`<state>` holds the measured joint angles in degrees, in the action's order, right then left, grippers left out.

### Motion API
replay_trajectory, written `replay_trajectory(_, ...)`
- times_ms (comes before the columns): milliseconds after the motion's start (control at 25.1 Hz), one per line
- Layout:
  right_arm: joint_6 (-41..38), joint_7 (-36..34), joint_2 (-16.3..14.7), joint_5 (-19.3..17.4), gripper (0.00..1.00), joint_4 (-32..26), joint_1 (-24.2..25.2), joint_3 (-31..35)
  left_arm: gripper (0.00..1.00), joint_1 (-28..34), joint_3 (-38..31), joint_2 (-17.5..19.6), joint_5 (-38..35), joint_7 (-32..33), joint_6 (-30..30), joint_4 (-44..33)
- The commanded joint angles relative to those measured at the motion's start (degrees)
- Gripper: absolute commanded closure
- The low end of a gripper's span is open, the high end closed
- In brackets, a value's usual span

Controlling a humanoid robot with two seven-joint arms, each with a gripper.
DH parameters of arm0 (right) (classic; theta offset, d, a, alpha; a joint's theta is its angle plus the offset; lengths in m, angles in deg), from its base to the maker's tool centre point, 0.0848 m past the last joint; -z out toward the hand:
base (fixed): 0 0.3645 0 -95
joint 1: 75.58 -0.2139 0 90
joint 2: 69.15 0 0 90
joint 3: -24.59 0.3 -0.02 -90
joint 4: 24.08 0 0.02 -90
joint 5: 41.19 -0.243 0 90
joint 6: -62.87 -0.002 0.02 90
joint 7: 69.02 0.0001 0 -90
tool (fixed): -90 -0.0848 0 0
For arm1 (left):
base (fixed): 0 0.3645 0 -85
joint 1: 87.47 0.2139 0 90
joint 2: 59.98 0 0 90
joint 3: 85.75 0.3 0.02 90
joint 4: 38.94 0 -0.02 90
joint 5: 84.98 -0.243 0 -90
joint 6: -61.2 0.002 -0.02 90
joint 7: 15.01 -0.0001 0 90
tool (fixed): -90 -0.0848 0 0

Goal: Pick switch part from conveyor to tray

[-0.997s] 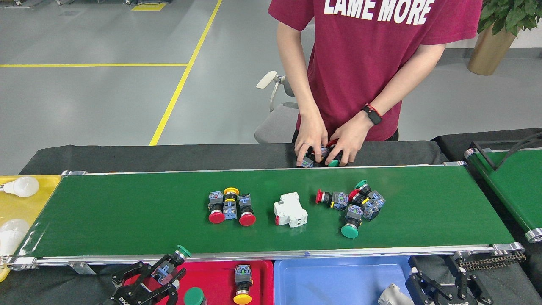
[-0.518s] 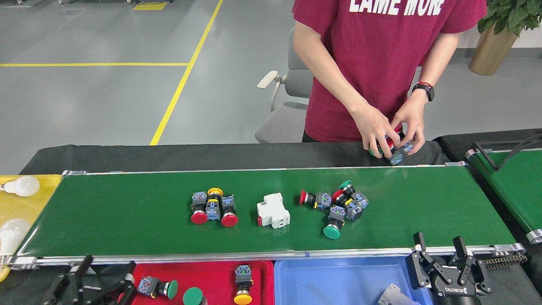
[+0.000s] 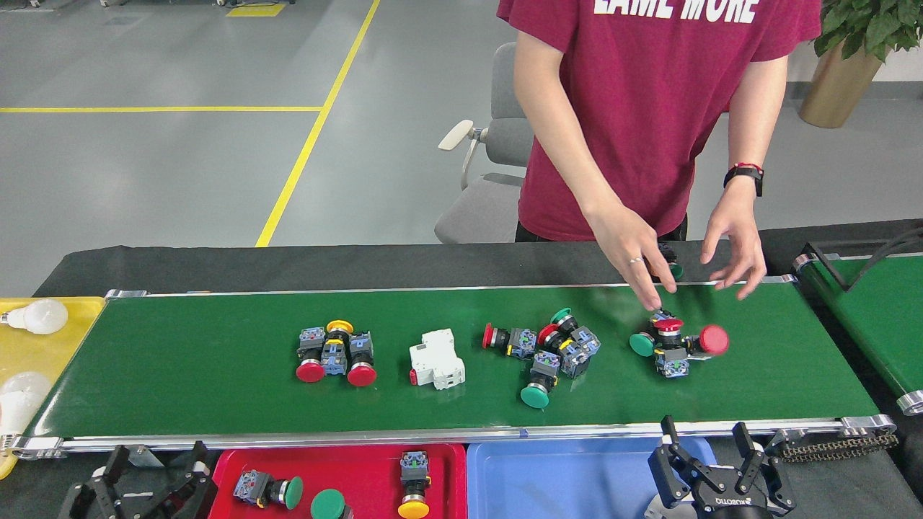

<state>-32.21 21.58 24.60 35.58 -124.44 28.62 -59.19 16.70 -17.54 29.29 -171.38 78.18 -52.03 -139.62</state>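
Both our grippers are open and empty: left gripper point(image 3: 148, 479) beside the red tray point(image 3: 360, 461), right gripper point(image 3: 710, 461) low by the conveyor point(image 3: 216, 382). Just above it lies a fresh switch part point(image 3: 674, 344), handy to grab.

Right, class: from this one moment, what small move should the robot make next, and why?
Probably reach the left gripper, open and empty by the red tray, up toward the leftmost switch cluster on the conveyor. It lies nearest that arm; the person's hands hover over the right-hand cluster.
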Motion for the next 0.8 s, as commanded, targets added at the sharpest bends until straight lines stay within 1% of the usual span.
replay_trajectory(0,-1.77,0.01,-0.23,-0.04,0.04,-0.97,0.05,-0.06,0.0,-1.34,2.36,0.47,-0.26,0.24,-0.5,-0.75)
replay_trajectory(80,-1.95,0.01,-0.23,-0.04,0.04,-0.97,0.05,-0.06,0.0,-4.23,6.14,0.38,-1.58,1.56,0.12,-0.49)
replay_trajectory(159,-1.95,0.01,-0.23,-0.04,0.04,-0.97,0.05,-0.06,0.0,-8.11,8.43,-0.06,-4.92,4.64,1.7,0.66)
replay_trajectory(199,-1.86,0.01,-0.14,-0.04,0.04,-0.97,0.05,-0.06,0.0,-10.03,9.13,-0.41,-6.24,6.13,2.4,1.88)
replay_trajectory(279,-1.51,0.1,0.21,-0.04,0.04,-0.97,-0.83,-0.06,0.0,-13.03,9.66,-0.5,-6.86,7.1,3.37,4.52)
replay_trajectory(399,0.43,0.71,-0.05,0.13,0.06,-0.45,-4.17,-0.06,0.0,-15.93,9.66,-0.23,-6.94,7.1,4.07,9.09)
replay_trajectory(518,2.89,2.74,-0.23,0.93,0.08,2.45,-8.65,-0.68,0.0,-19.18,9.22,0.3,-6.94,7.1,5.13,14.72)
replay_trajectory(638,4.73,5.72,-0.05,3.47,0.09,6.67,-12.26,-4.98,0.0,-21.29,8.6,1.17,-6.86,6.84,6.09,18.85)
replay_trajectory(718,6.84,5.81,-0.05,3.74,0.09,9.13,-13.66,-7.18,0.0,-21.99,7.72,3.02,-6.86,6.84,6.09,20.08)
replay_trajectory(757,7.55,5.81,-0.05,3.91,0.09,11.16,-15.25,-8.94,0.0,-22.26,7.63,3.72,-6.86,6.75,6.27,20.78)
